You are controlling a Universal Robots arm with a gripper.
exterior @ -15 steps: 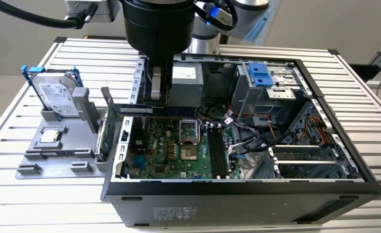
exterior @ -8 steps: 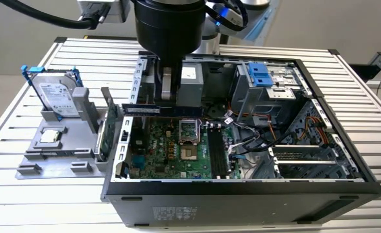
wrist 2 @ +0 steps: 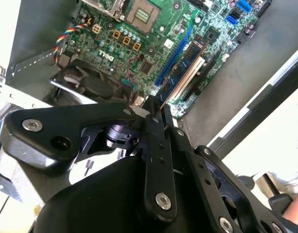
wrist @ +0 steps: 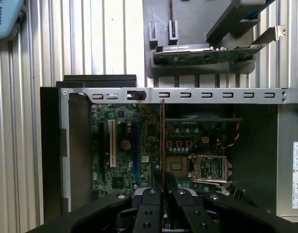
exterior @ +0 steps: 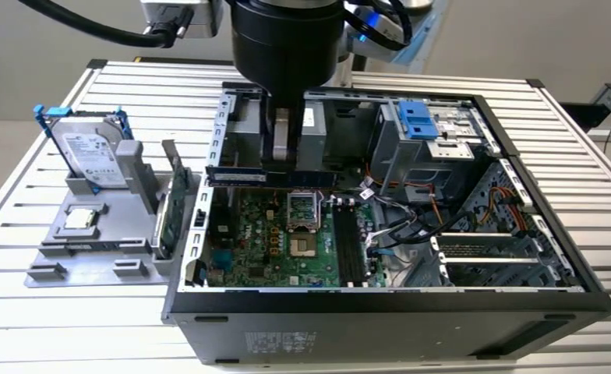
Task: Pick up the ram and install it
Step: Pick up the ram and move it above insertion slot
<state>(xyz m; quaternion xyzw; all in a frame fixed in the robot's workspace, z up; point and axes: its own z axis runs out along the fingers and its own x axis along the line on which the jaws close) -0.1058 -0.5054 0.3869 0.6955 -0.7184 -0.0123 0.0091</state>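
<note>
The ram is a long dark stick hanging level over the green motherboard inside the open computer case. My gripper comes down from above and is shut on the stick's middle. In the first wrist view the ram shows edge-on as a thin line running out from the fingertips, above the board and beside the CPU socket. In the second wrist view the ram reaches out from the closed fingers over the board's long slots.
Black memory slots lie toward the exterior view's right of the CPU socket. A grey stand beside the case carries a silver hard drive in a blue bracket, a chip and a green expansion card. Cables and a drive cage crowd the case's right.
</note>
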